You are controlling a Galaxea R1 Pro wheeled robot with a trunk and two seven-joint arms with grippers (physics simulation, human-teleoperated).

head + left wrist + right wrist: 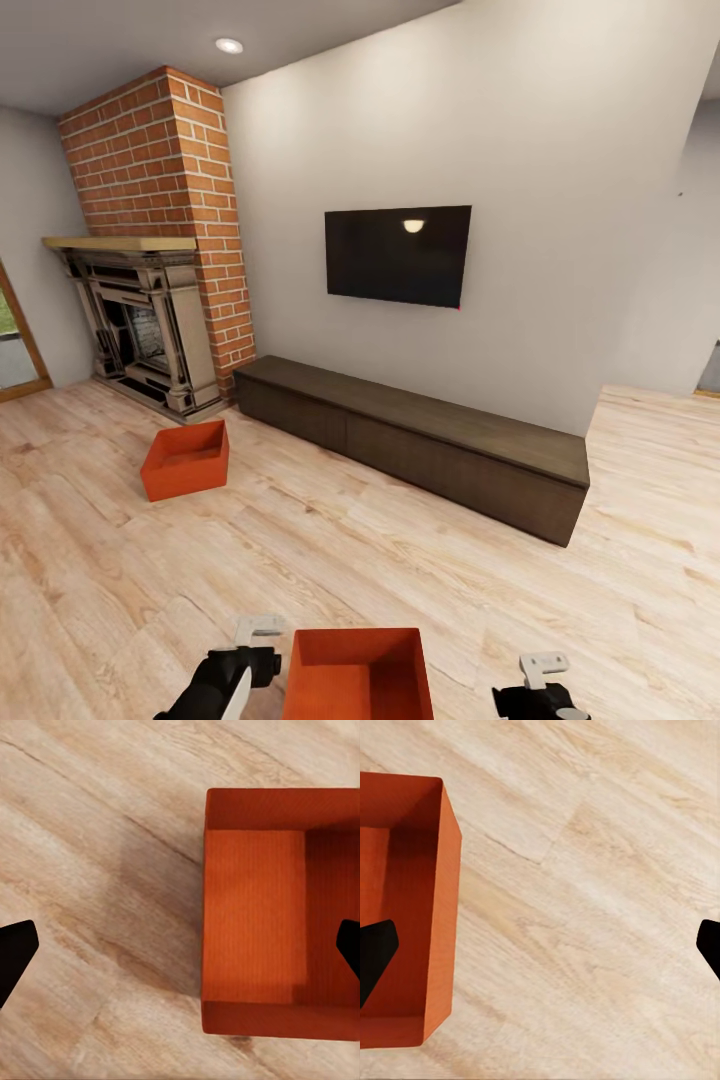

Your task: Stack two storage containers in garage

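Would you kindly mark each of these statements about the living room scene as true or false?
1. Two orange-red containers sit on the wood floor. True: the near container lies between the arms, the far container nearer the fireplace.
2. The near container holds several items. False: its inside shows empty.
3. The left gripper is shut on the container's wall. False: its fingers stand wide apart, open above the floor.
4. The TV hangs above the long dark cabinet. True.
5. The right gripper is open. True.
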